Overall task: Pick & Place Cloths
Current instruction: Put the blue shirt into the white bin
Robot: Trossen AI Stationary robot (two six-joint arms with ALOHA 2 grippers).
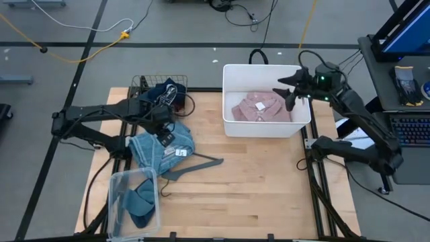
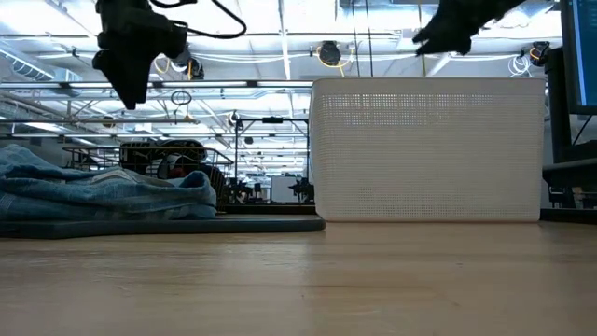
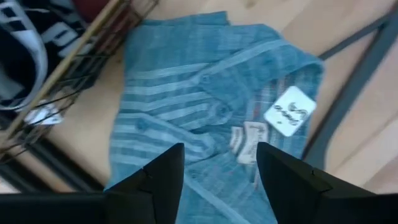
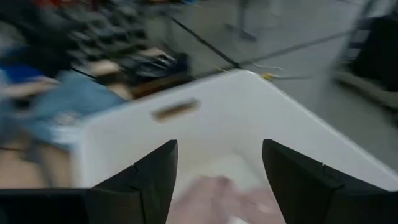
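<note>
From above: my left gripper [image 1: 163, 119] hangs over the light blue denim shirt [image 1: 160, 146], fingers apart and holding nothing. The shirt lies spread on the wooden table [image 1: 255, 181], at about nine o'clock from the table's middle, its white tag [image 1: 181, 153] face up. A grey hanger [image 1: 195, 165] lies just beside it toward four o'clock. At twelve o'clock from the shirt sits a wire basket [image 1: 142, 83] with navy and black garments [image 1: 168, 91] in it. My right gripper [image 1: 290, 89] hovers over the three o'clock side of the white bin [image 1: 265, 128], released, nothing in its grasp — the pink checked shirt [image 1: 261, 107] lies flat on the bin's floor. A clear tub [image 1: 124, 180] at seven o'clock holds a grey-blue cloth [image 1: 140, 202].

At table level: the denim shirt [image 2: 103, 194] rests in low folds at nine o'clock, the white bin [image 2: 429, 149] stands at three o'clock, and both my grippers ride high, the left gripper [image 2: 131, 65] above the shirt, the right gripper [image 2: 448, 35] above the bin.

Left wrist: my two fingers [image 3: 155, 180] stand parted over the denim shirt [image 3: 186, 93], tag [image 3: 290, 111] showing, with the basket's wire edge [image 3: 74, 62] alongside.

Right wrist: my fingers [image 4: 152, 177] stand apart above the bin [image 4: 205, 118] — a pink blur [image 4: 217, 190] lies below.
</note>
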